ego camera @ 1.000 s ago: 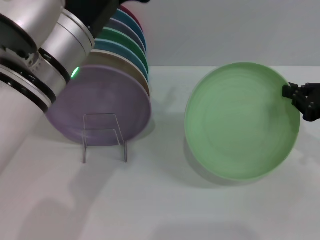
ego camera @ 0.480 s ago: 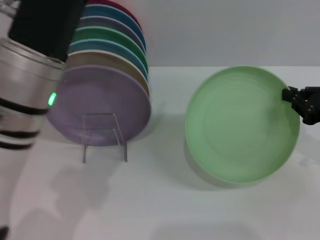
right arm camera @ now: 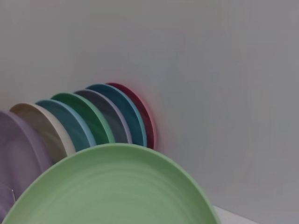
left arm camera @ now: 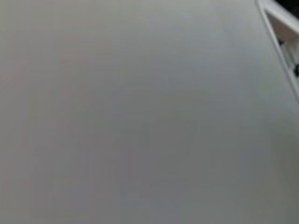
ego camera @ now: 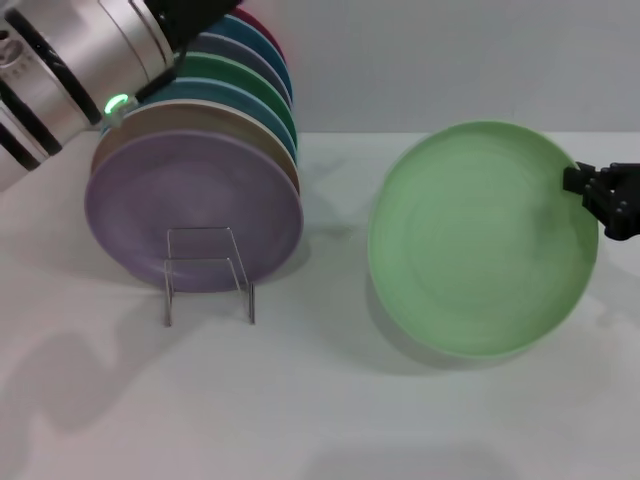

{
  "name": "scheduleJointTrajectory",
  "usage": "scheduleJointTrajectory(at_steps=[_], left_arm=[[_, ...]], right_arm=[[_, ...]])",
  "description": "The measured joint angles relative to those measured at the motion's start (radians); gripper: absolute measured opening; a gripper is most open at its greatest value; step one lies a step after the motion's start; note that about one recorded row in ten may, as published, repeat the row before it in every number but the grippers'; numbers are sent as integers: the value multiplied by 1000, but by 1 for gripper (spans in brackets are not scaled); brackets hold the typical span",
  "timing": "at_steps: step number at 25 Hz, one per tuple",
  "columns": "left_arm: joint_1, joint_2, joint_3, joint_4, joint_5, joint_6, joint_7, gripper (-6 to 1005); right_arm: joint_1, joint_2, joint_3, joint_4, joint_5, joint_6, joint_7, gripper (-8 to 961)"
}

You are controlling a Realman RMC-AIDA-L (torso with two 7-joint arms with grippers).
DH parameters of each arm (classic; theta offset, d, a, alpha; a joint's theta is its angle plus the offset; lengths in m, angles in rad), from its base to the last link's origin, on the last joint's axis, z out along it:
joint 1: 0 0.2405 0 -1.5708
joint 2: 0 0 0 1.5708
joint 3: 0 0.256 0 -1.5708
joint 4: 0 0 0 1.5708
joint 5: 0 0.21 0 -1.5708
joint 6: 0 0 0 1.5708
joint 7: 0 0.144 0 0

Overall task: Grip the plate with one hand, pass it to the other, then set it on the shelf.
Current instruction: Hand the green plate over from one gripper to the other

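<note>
The pale mint-green plate point(ego camera: 482, 238) hangs tilted a little above the table on the right, with its shadow under it. My right gripper point(ego camera: 578, 188), slim and black, is shut on the plate's right rim. The right wrist view shows the plate's far rim point(right arm camera: 112, 186). My left arm, silver-grey with black bands and a green light point(ego camera: 117, 102), reaches in at the top left. Only the black base of its gripper point(ego camera: 195, 12) shows, above the standing plates. The thin-wire shelf point(ego camera: 208, 272) stands at the left, its front loop free.
Several plates stand in a row on the rack: a lilac one point(ego camera: 195, 205) in front, then beige, light blue, darker green point(ego camera: 262, 88), grey, teal and red. They also show in the right wrist view point(right arm camera: 84, 116). A grey wall stands behind the table.
My left arm has swung up and back to the top left and no longer covers the lilac plate. The mint-green plate and right gripper have barely moved.
</note>
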Motion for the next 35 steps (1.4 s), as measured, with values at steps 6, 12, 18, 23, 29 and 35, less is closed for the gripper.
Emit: scheduleJointTrajectory(at_steps=[6,12,18,23,29,35], left_arm=[[19,-36,-27,-11,0,-144,16,759],[-19,-53,-41,-128,-9,-587,81,759],[-5,-209,-202,-243,-280,-988,527,760],[29,-397,-526,-257,-629,-1289,1021,759],[45,-398,-556,-234,-708,-1312,1138,760],[26,-398,-519,-168,-724,-1345,1128,760]], right_arm=[[3,0,-5,0,14,0,-11,28],[2,0,-3,-1,21,-1,-14,33],[0,1,-7,-2,54,1,-52,37],[4,0,-9,-6,74,9,-70,41],[7,0,-19,-10,86,15,-92,46],[21,1,-23,-4,110,36,-123,51]])
